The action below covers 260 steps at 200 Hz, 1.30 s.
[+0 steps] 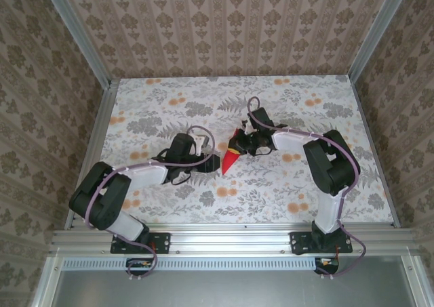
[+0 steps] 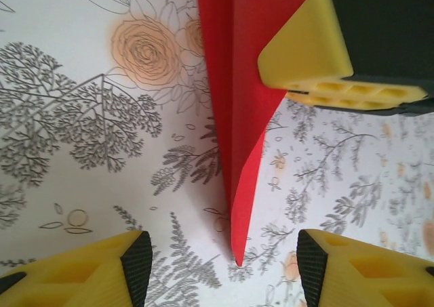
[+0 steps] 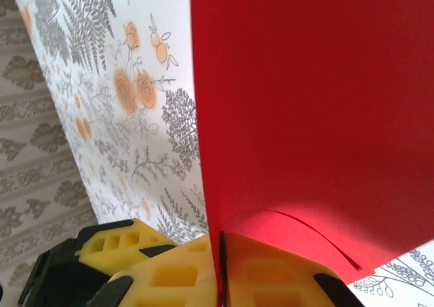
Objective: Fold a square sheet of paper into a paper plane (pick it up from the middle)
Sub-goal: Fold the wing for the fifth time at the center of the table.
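Paper plane (image 1: 230, 160): bright red, already narrowed to a pointed dart with a centre crease. It lies in the middle of the table, between the two arms, with its point towards the near edge.

Right gripper (image 3: 221, 253): closed on the paper plane. Its yellow fingers pinch the layered paper about midway along its right-hand edge. One loose flap curls out just beside the pinch.

Why it is held so: a clamp partway along the side keeps the layers pressed together. It also leaves the pointed end free for the other arm, as far as I can judge.

Left gripper (image 2: 224, 263): jaws apart and holding nothing. Its two black-padded tips stand either side of the plane's point, one to the left and one to the right, and neither touches the paper.

Why it is placed so: spread around the tip, it looks ready to close on the point or to back away from it. I cannot tell which.

Table (image 1: 291, 185): floral patterned surface under the paper. Whether the plane's point rests on it or hangs just above it is unclear.

Step in hand: late in the folding, to judge by the dart shape. The wings look unevenly layered near the right gripper.

Risk: thin paper held only partway along one side may sag or twist at the free tip.
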{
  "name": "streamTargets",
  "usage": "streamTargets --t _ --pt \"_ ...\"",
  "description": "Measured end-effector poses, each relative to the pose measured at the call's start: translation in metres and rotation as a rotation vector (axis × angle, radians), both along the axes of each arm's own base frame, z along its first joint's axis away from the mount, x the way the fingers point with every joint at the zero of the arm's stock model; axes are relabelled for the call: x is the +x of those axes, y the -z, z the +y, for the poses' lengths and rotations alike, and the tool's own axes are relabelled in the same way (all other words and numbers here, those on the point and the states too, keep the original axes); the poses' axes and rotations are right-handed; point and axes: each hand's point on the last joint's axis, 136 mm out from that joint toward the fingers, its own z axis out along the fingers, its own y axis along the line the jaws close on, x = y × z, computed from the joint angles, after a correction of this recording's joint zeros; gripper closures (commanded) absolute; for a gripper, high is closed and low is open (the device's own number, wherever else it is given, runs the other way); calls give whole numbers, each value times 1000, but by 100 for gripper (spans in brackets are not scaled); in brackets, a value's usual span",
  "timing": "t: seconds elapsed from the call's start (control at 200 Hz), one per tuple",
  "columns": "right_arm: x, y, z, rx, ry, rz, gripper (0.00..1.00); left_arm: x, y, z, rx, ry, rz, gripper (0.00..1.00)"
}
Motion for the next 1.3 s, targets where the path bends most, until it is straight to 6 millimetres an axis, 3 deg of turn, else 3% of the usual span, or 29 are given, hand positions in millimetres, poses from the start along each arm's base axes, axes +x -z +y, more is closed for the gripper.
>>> streamTargets --t 0.315,0.6,0.98,1.3 --pt "0 -5 0 92 -44 -43 90 0 8 -10 -59 -6 62 56" --pt "-1 -5 -9 122 -91 -82 89 3 14 -15 -86 -17 85 55" --pt "-9 21 -20 112 -112 -74 89 -4 18 -30 -64 20 94 55" --pt "-9 26 -24 100 -124 -92 89 -2 20 -32 -33 26 90 56"
